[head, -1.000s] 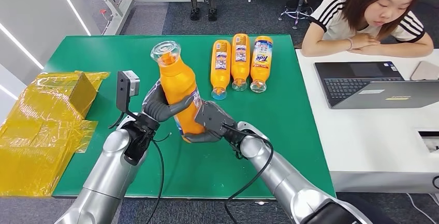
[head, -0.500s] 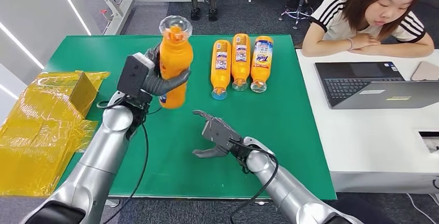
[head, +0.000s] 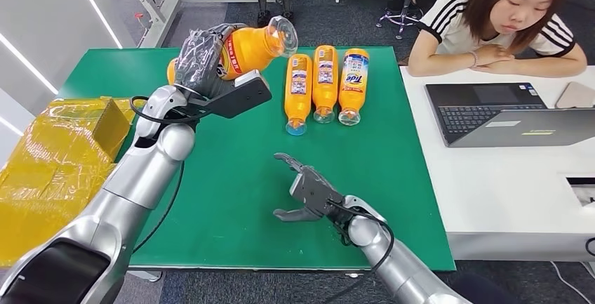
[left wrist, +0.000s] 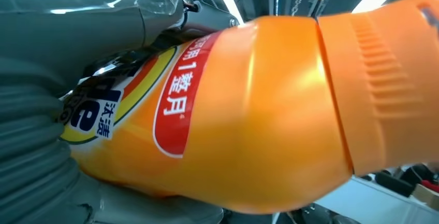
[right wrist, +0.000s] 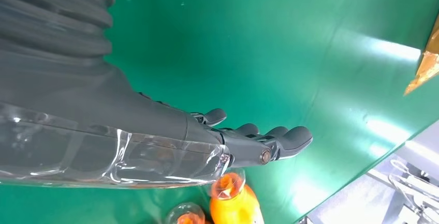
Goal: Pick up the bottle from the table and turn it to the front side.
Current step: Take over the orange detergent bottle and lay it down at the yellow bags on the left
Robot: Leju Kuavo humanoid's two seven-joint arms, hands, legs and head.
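Note:
My left hand (head: 200, 57) grips an orange detergent bottle (head: 247, 48) and holds it tilted almost on its side above the far left of the green table (head: 231, 177), its clear cap pointing right. Close up, that bottle (left wrist: 248, 115) shows a red and yellow label against the grey palm (left wrist: 41, 146). My right hand (head: 305, 190) hovers low over the near middle of the table with its fingers (right wrist: 269, 140) spread and nothing in them.
Three more orange bottles (head: 325, 83) lie side by side at the far middle of the table, caps toward me. Yellow wrapped packages (head: 63, 149) sit at the left edge. A person leans on a white desk (head: 505, 177) with a laptop at right.
My left hand has carried the bottle up and away and tipped it from upright to nearly sideways. My right hand let go of it a second ago and has drawn back a little.

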